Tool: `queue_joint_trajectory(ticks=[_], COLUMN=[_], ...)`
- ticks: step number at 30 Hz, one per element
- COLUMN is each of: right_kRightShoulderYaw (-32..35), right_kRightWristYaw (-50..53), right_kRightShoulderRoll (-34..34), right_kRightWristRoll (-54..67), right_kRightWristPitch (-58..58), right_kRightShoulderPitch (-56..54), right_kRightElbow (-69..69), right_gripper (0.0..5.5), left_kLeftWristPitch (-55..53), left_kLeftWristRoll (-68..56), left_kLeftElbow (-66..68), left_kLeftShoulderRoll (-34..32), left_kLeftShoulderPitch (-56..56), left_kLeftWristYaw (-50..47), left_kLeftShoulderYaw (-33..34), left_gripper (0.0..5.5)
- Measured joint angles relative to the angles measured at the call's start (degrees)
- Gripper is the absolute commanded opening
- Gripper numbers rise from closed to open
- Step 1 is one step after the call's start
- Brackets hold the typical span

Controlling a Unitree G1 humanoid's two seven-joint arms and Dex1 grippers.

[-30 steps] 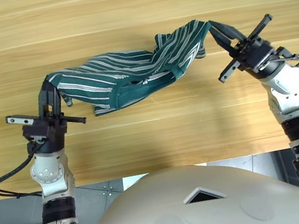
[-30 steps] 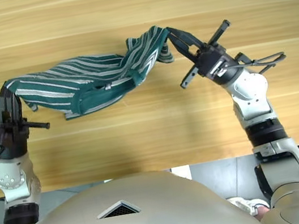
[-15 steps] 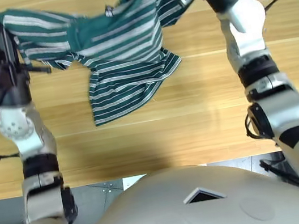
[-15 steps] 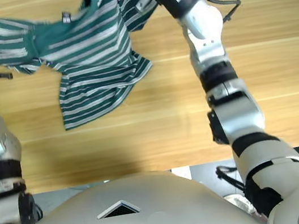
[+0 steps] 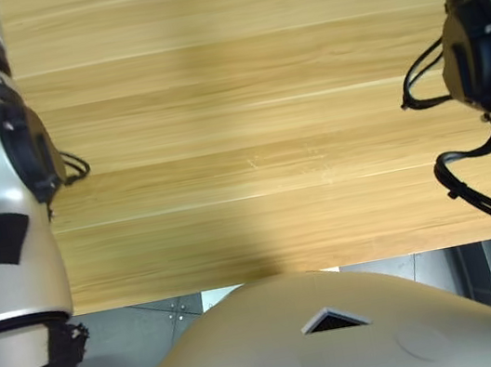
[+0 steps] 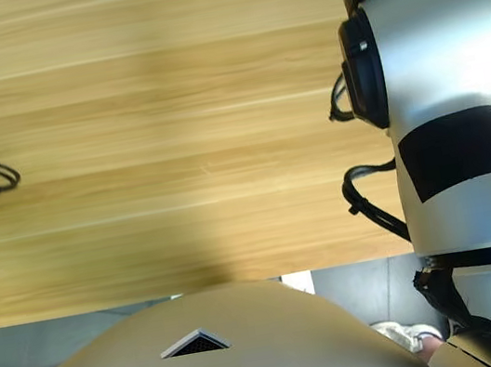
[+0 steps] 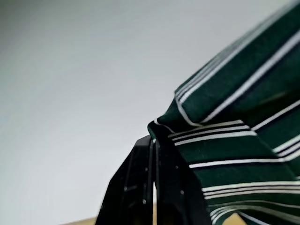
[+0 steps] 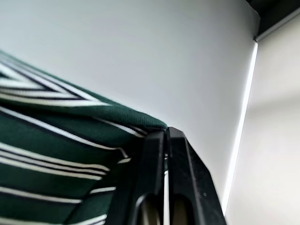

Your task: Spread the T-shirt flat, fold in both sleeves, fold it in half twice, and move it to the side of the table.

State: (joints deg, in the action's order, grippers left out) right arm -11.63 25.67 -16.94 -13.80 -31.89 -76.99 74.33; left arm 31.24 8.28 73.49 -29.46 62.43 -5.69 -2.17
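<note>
Pinching T-shirt (image 7: 234, 154): left gripper (image 7: 153, 140), right gripper (image 8: 166, 135) both clamped | wooden table (image 5: 239, 147) | pale wall (image 7: 70, 70) behind

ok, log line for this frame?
left gripper: shut on dark green white-striped T-shirt | right gripper: shut on T-shirt | stage: not yet spread flat

Bare lab-like room: wooden table (image 5: 239, 147), grey floor (image 5: 145, 318), blank white wall (image 7: 70, 70)

Head stereo pair down over the table (image 5: 239, 147); wrist views close, upward
</note>
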Motion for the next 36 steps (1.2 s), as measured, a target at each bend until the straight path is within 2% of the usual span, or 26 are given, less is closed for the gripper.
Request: queue_joint_trajectory(ticks=[2,5,9,13,17,20,24,28,30,33,36], right_kRightShoulderYaw=[-1.3,-3.4,-9.0,-8.5,-5.6,-4.6,-1.8,2.6,3.0,2.4,3.0], right_kRightWristYaw=[-4.4,-17.0,-35.4,-44.5,-45.9,-45.6,-44.3,-46.4,-47.7,-49.1,-49.3], right_kRightShoulderRoll=[-0.4,-3.6,-18.1,-28.3,-29.6,-29.0,-27.5,-26.5,-26.3,-26.4,-27.0], right_kRightWristRoll=[-1.3,-1.2,-0.4,5.1,3.5,0.3,-0.6,10.8,12.2,8.5,6.2], right_kRightWristPitch=[-4.3,-13.2,-22.2,-20.4,-11.4,-7.4,-5.6,-6.0,-6.3,-6.0,-5.9], right_kRightShoulderPitch=[8.1,29.8,59.3,78.1,82.6,83.2,84.7,85.8,86.0,88.4,92.4], right_kRightElbow=[-0.6,-5.7,-27.0,-46.5,-54.9,-56.2,-58.9,-65.6,-66.1,-64.9,-65.9], right_gripper=[0.05,0.05,0.05,0.05,0.05,0.00,0.61,1.34,1.63,1.86,1.86], left_kLeftWristPitch=[2.9,11.3,28.9,32.0,25.8,22.1,19.0,15.5,14.5,13.1,12.9], left_kLeftWristRoll=[2.3,5.8,2.2,-5.5,-6.4,-6.2,-7.6,-19.0,-21.9,-21.5,-24.5], left_kLeftElbow=[0.2,-0.7,-13.3,-26.8,-36.7,-40.1,-44.5,-55.0,-58.2,-55.6,-52.7], left_kLeftShoulderRoll=[1.2,4.2,-0.3,-4.3,-6.5,-6.6,-6.0,-5.8,-5.8,-5.4,-4.8], left_kLeftShoulderPitch=[-9.4,-29.2,-46.3,-60.1,-66.7,-68.0,-71.6,-78.8,-78.8,-78.9,-80.5], left_kLeftWristYaw=[1.4,7.6,18.0,24.6,25.5,25.5,26.0,31.3,33.2,34.0,36.9], left_kLeftShoulderYaw=[-2.5,-7.4,-10.4,-10.8,-10.5,-10.4,-10.0,-8.5,-7.5,-5.7,-3.1], left_gripper=[0.00,0.00,0.00,0.00,0.00,0.54,1.11,1.80,2.06,2.45,2.45])
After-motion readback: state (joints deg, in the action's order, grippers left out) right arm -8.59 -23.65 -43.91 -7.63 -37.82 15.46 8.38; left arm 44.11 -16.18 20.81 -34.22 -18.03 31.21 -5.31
